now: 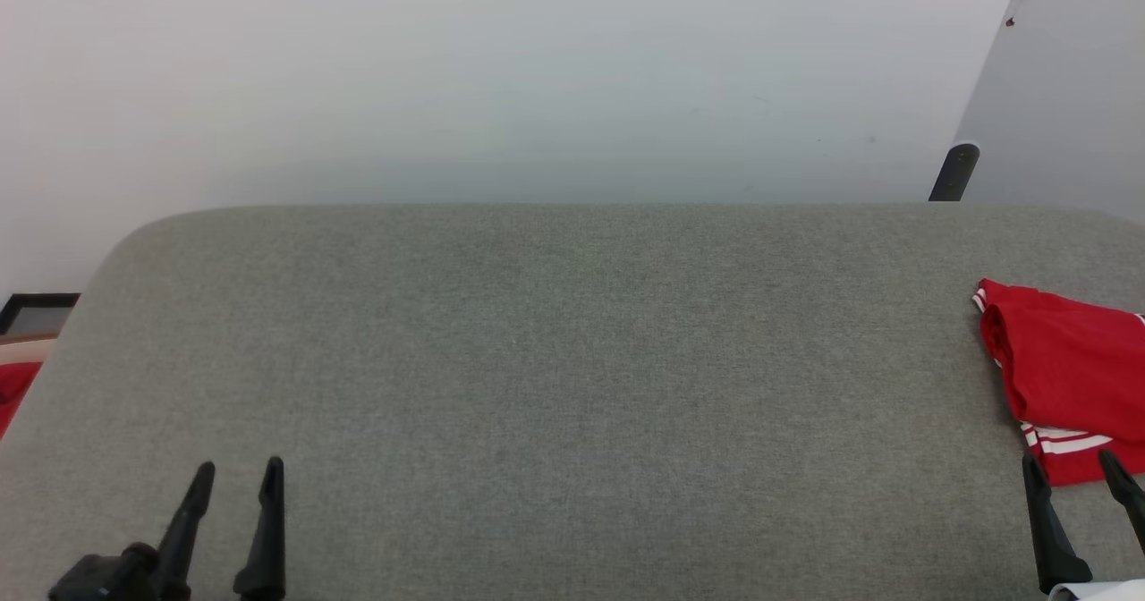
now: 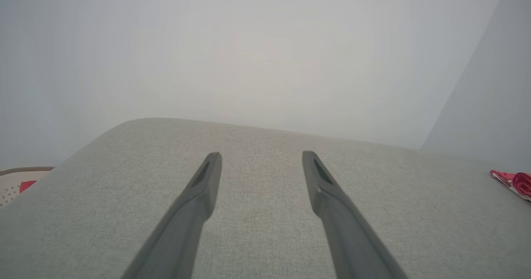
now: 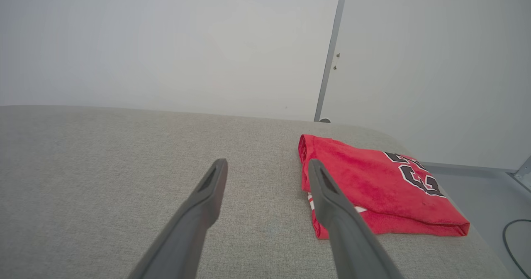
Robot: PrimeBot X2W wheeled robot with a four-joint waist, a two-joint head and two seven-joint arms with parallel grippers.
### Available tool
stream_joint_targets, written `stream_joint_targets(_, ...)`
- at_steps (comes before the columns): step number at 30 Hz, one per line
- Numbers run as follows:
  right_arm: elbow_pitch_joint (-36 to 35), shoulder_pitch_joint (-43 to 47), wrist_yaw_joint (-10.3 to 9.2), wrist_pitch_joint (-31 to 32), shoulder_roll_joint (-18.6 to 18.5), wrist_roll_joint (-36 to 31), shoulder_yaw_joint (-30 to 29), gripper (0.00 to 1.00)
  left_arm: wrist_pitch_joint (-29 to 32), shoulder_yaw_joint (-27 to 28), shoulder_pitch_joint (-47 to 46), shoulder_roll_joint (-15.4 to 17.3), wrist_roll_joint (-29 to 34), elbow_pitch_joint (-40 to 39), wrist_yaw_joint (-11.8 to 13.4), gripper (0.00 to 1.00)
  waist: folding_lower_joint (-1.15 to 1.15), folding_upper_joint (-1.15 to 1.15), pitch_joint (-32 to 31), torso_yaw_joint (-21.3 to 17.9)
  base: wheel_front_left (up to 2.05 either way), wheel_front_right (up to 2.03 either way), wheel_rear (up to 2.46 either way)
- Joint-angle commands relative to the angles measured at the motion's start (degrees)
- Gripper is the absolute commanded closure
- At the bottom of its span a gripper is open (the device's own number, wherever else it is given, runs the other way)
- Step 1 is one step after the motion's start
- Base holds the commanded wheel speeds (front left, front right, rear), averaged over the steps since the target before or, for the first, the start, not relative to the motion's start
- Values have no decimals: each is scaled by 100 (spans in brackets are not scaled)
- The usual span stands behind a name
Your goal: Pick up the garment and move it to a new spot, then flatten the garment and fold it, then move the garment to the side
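The garment (image 1: 1073, 368) is a red jersey with black number lettering, lying folded in a compact stack at the far right of the grey padded surface (image 1: 555, 368). In the right wrist view the garment (image 3: 373, 187) sits just right of my right gripper (image 3: 267, 165), whose fingers are apart with nothing between them. From the head, the right gripper (image 1: 1073, 462) hovers at the garment's near edge. My left gripper (image 1: 240, 469) is open and empty at the lower left, far from the garment. In the left wrist view the left gripper (image 2: 261, 156) points across bare fabric, with the garment (image 2: 512, 182) at the far right edge.
A white wall stands behind the surface. A dark post (image 1: 955, 172) rises past its back right edge. Red cloth (image 1: 13, 391) lies in a pale basket (image 2: 12, 183) off the left edge. A black cable (image 3: 516, 237) lies on the floor at right.
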Motion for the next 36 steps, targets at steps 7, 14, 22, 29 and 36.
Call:
stream_joint_targets(7, 145, 31, 0, 13, 78, 0, 24, 100, 3, 27, 60, -122, 103, 84, 0, 100, 0, 0, 6, 2, 0, 0, 0)
stream_joint_targets(14, 301, -90, 0, 162, 193, 666, 2, 100, 186, 50, -21, -261, -471, 188, -1, 100, 0, 0, 20, -8, 0, 0, 0)
stream_joint_targets(22, 369, -216, -1, 280, 293, 1495, 10, 100, 408, 99, -158, -377, -1171, 246, -2, 100, 0, 0, 39, -21, 0, 0, 0)
stream_joint_targets(29, 433, -319, -1, 381, 375, 2153, 9, 100, 584, 137, -266, -470, -1731, 292, -3, 100, 0, 0, 55, -32, 0, 0, 0)
stream_joint_targets(36, 496, -422, -1, 478, 449, 2763, 6, 100, 750, 173, -367, -556, -2249, 336, -4, 100, 0, 0, 72, -44, 0, 0, 0)
